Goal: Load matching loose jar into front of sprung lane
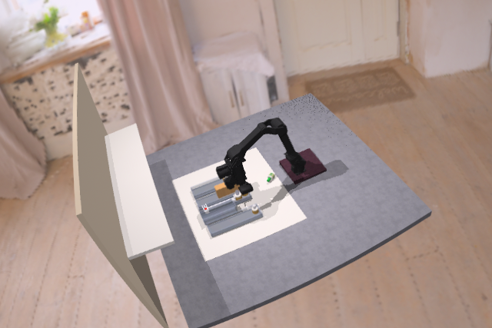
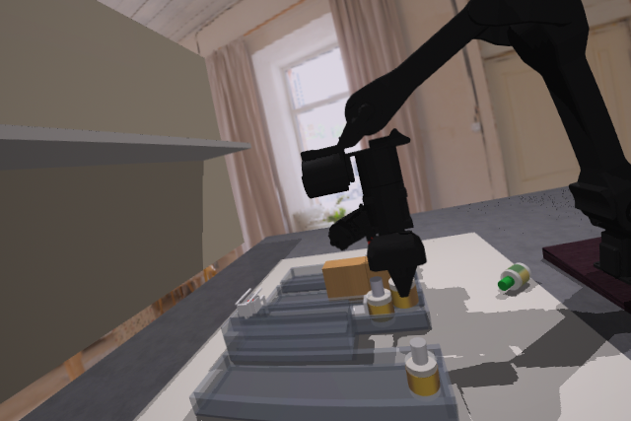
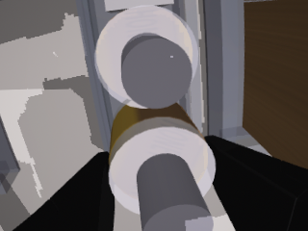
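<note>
My gripper (image 1: 244, 189) (image 2: 403, 290) is shut on a yellow jar (image 2: 407, 300) (image 3: 149, 130) with a white lid and grey cap. It holds the jar upright at the front end of the middle lane (image 2: 306, 315). A matching yellow jar (image 1: 237, 196) (image 2: 380, 304) (image 3: 144, 58) stands right behind it in that lane, touching it or nearly so. The pale pusher plate (image 2: 358, 310) is just behind that second jar. Whether the held jar rests on the lane floor is hidden by my fingers.
Another yellow jar (image 1: 254, 209) (image 2: 422, 374) stands at the front of the nearest lane. A brown box (image 1: 222, 190) (image 2: 346, 277) sits in the far lane. A green-capped jar (image 1: 270, 177) (image 2: 514, 276) lies on the white mat (image 1: 246, 243). A shelf wall (image 1: 134, 193) stands behind the lanes.
</note>
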